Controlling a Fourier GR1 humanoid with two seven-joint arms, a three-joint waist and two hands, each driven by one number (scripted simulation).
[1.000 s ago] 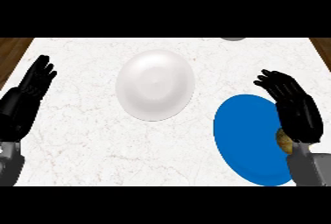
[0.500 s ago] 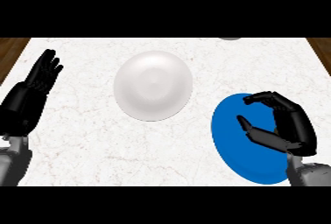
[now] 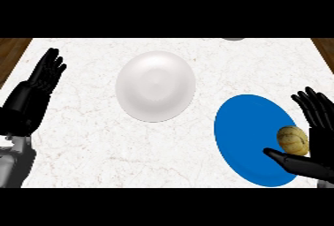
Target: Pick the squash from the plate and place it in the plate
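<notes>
A small tan squash (image 3: 292, 139) lies on the right rim of the blue plate (image 3: 251, 139). My right hand (image 3: 316, 115) is at the view's right edge, right beside the squash. Its fingers point straight up behind the squash and its thumb (image 3: 297, 164) reaches out under it; the hand is open and whether it touches the squash is unclear. A white plate (image 3: 155, 86) with nothing on it sits at the counter's middle, left of and beyond the blue one. My left hand (image 3: 34, 95) rests open at the far left, fingers up.
A grey object (image 3: 233, 39) peeks in at the counter's far edge, mostly cut off. Brown wood shows past the white marble top at both far corners. Bare marble lies between the two plates and in front of the white plate.
The right hand, curled over the blue plate half a second ago, has shifted right and straightened its fingers, baring the squash. The left hand has barely moved.
</notes>
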